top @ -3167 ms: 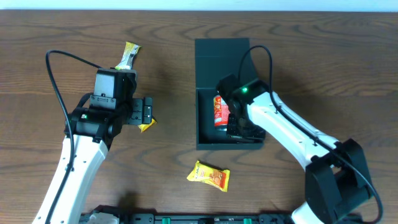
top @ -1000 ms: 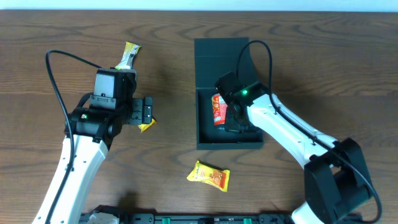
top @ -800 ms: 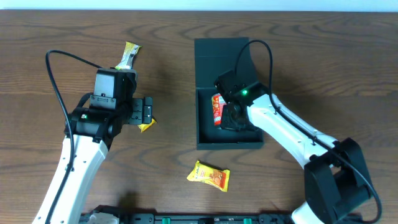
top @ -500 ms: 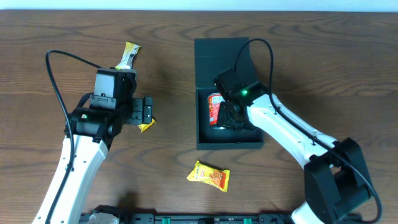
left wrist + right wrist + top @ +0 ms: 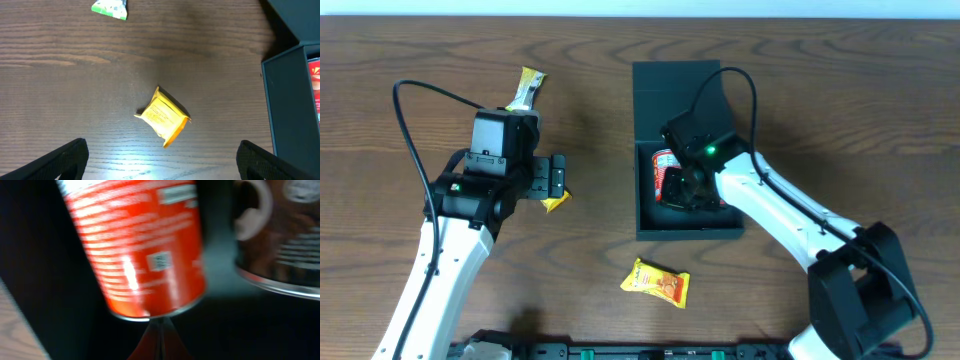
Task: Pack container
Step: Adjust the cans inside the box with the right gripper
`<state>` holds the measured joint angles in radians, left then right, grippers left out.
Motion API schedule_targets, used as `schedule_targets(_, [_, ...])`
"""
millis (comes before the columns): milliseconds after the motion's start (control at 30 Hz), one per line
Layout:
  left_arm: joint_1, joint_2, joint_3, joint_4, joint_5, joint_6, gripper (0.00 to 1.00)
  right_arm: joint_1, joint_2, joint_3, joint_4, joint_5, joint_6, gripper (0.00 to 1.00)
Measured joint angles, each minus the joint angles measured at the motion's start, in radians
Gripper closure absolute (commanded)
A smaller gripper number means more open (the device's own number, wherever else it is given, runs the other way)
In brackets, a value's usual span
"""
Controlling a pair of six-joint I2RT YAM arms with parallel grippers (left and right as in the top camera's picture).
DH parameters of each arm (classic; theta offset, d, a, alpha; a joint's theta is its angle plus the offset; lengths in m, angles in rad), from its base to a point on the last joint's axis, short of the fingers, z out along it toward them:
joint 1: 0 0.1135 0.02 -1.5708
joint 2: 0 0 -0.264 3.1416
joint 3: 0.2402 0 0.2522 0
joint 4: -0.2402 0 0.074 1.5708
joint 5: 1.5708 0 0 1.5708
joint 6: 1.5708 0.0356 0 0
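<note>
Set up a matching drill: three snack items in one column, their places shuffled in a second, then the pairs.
1. red cylindrical can
2. orange-yellow flat snack packet
3. long yellow wrapped bar

A. on the wooden table, far left
B. inside the dark teal rectangular container
C. on the table, on the robot's side of the container

Pairs: 1-B, 2-C, 3-A

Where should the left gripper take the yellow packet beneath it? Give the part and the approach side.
Take the yellow packet across its flat middle, coming straight down from above. It lies flat on the table, turned diagonally, with bare wood all round. The open left gripper should probably rotate until its fingers face two opposite straight edges rather than the corners.
</note>
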<state>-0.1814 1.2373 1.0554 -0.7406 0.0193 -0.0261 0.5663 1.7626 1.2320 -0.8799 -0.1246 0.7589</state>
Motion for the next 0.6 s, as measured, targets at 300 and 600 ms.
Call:
schedule_targets(300, [0.0,0.0,0.0,0.001,0.0,0.0,0.05,0.008,0.0,0.0,0.018,0.036,0.0,0.98])
schedule_targets(600, [0.0,0.0,0.0,0.001,0.0,0.0,0.04,0.008,0.0,-0.001,0.056,0.059,0.0,0.99])
